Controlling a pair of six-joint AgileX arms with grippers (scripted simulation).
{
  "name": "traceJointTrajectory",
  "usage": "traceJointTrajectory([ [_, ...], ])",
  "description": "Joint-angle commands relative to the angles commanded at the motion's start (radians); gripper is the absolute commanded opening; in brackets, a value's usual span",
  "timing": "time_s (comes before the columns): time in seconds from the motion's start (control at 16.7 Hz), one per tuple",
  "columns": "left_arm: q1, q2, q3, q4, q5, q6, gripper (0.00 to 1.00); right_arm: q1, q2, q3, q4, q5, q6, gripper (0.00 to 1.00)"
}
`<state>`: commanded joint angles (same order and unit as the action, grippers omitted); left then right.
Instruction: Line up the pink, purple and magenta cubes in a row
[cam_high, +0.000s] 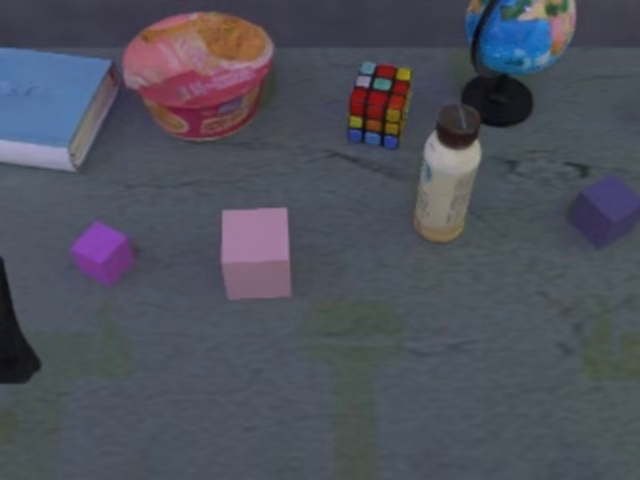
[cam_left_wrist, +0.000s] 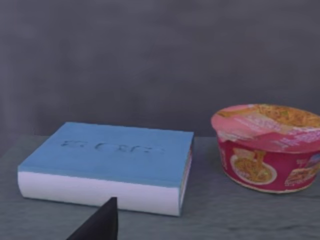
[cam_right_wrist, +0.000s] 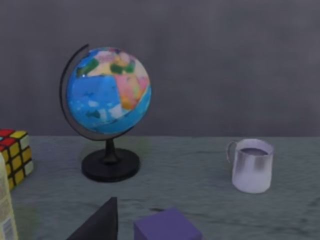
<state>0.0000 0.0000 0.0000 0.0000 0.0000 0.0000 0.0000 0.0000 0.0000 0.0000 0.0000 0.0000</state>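
Note:
The large pale pink cube (cam_high: 256, 252) rests left of the table's middle. To its left, apart from it, lies the small magenta cube (cam_high: 102, 252). The small dark purple cube (cam_high: 604, 211) sits far off at the right edge, and it also shows low in the right wrist view as the purple cube (cam_right_wrist: 167, 226). My left gripper (cam_high: 14, 345) hangs at the left edge, nearer than the magenta cube, open and empty; one dark finger (cam_left_wrist: 100, 226) shows. My right gripper (cam_right_wrist: 142, 235) is outside the top view, open, with one finger (cam_right_wrist: 102, 224) beside the purple cube, not touching.
At the back stand a blue book (cam_high: 48, 105), a noodle bowl (cam_high: 198, 72), a multicoloured puzzle cube (cam_high: 380, 104) and a globe (cam_high: 512, 50). A cream bottle (cam_high: 447, 175) stands between the pink and purple cubes. A metal mug (cam_right_wrist: 252, 165) sits right of the globe.

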Motion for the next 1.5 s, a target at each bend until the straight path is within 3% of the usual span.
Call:
traceJointTrajectory([
  [0.24, -0.004, 0.030, 0.030, -0.021, 0.002, 0.008, 1.00, 0.000, 0.000, 0.000, 0.000, 0.000, 0.000, 1.00],
  [0.54, -0.023, 0.294, 0.275, -0.177, 0.006, 0.067, 1.00, 0.000, 0.000, 0.000, 0.000, 0.000, 0.000, 1.00],
  [1.2, -0.075, 1.464, 1.110, -0.768, -0.003, 0.290, 1.00, 0.000, 0.000, 0.000, 0.000, 0.000, 0.000, 1.00],
  [1.5, -0.096, 1.864, 1.434, -0.984, -0.003, 0.370, 1.00, 0.000, 0.000, 0.000, 0.000, 0.000, 0.000, 1.00],
])
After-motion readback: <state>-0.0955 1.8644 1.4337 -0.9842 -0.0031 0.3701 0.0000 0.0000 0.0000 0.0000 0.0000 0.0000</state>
